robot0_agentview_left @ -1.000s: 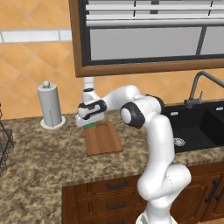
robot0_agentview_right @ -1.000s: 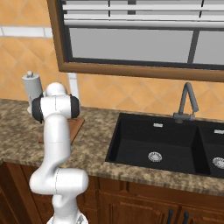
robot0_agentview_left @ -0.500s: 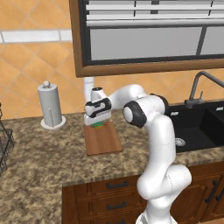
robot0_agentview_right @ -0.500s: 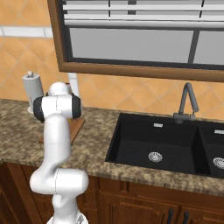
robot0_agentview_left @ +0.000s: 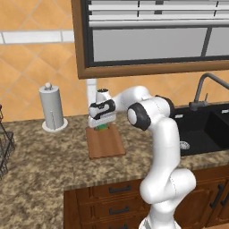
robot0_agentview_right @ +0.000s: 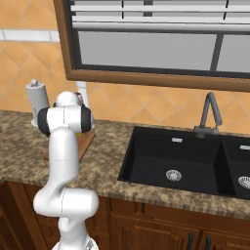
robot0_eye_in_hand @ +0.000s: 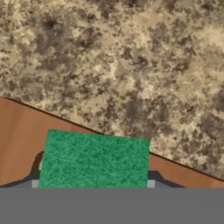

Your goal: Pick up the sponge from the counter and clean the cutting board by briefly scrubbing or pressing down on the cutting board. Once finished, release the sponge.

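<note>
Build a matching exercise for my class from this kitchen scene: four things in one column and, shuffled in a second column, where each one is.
Things:
1. green rectangular sponge
2. reddish-brown wooden cutting board
3. white paper towel roll
4. grey curved faucet

Places:
A. behind the black sink
B. in the gripper, above the board
C. flat on the granite counter
D. upright by the tiled wall

Pairs: 1-B, 2-C, 3-D, 4-A

surface (robot0_agentview_left: pixel 49 165): speckled granite | cutting board (robot0_agentview_left: pixel 105 144) flat on it | paper towel holder (robot0_agentview_left: pixel 53 108) left of board, apart
</note>
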You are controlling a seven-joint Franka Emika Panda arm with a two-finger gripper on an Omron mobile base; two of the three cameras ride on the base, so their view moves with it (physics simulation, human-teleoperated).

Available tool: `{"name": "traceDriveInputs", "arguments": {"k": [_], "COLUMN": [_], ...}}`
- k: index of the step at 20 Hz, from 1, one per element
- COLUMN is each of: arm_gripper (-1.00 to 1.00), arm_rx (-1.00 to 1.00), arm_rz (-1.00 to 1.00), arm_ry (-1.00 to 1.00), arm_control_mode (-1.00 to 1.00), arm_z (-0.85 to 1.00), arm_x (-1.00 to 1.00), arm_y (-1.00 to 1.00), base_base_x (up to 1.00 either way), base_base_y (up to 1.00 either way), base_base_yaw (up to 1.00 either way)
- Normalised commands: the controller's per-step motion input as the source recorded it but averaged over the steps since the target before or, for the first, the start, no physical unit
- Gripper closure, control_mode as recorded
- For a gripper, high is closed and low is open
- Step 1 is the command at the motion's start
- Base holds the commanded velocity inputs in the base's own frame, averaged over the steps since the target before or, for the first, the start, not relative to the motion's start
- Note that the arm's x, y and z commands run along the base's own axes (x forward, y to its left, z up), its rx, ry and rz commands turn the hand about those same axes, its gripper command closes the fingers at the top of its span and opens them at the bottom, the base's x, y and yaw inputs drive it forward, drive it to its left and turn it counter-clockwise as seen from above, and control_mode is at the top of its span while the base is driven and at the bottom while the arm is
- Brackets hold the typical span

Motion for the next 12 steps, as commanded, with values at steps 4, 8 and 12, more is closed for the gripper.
{"name": "traceDriveInputs", "arguments": {"k": [4,8,12], "arm_gripper": [1.0,1.0,1.0], "arm_rx": [0.05,0.07,0.06], "arm_rz": [0.0,0.0,0.0], "arm_ry": [0.0,0.0,0.0], "arm_control_mode": [-1.0,-1.0,-1.0], "arm_z": [-0.18,-0.23,-0.27], "arm_x": [-0.2,-0.27,-0.31], "arm_y": [-0.61,-0.67,-0.61], "base_base_x": [0.0,0.0,0.0], "base_base_y": [0.0,0.0,0.0], "base_base_yaw": [0.0,0.0,0.0]}}
